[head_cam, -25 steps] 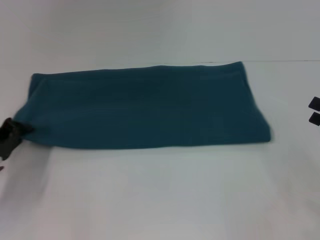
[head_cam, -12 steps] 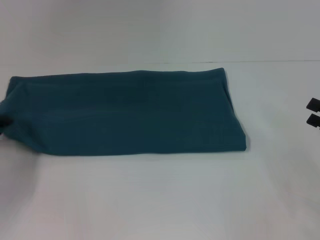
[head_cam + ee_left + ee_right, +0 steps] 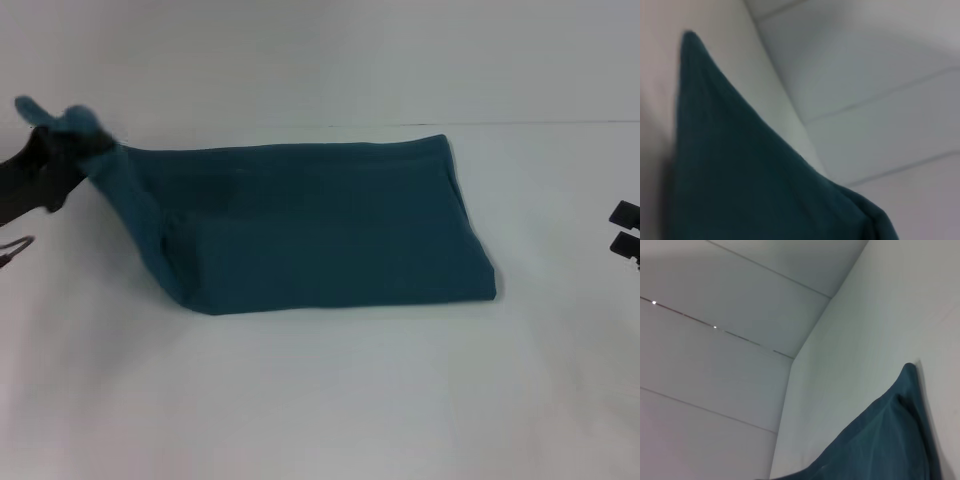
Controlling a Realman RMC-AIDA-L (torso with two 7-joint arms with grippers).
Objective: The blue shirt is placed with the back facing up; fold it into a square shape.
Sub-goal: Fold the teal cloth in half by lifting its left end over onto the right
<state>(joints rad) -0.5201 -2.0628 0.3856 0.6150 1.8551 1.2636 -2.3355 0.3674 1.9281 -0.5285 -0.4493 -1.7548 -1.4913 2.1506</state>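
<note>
Blue shirt (image 3: 320, 225) on white table (image 3: 330, 400)

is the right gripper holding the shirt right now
No: in the head view the right gripper sits at the table's right edge, apart from the blue shirt, while the left gripper has lifted the shirt's left end.

White table (image 3: 320, 400), pale wall (image 3: 320, 50)

Matt cloth blue shirt (image 3: 320, 225)
</note>
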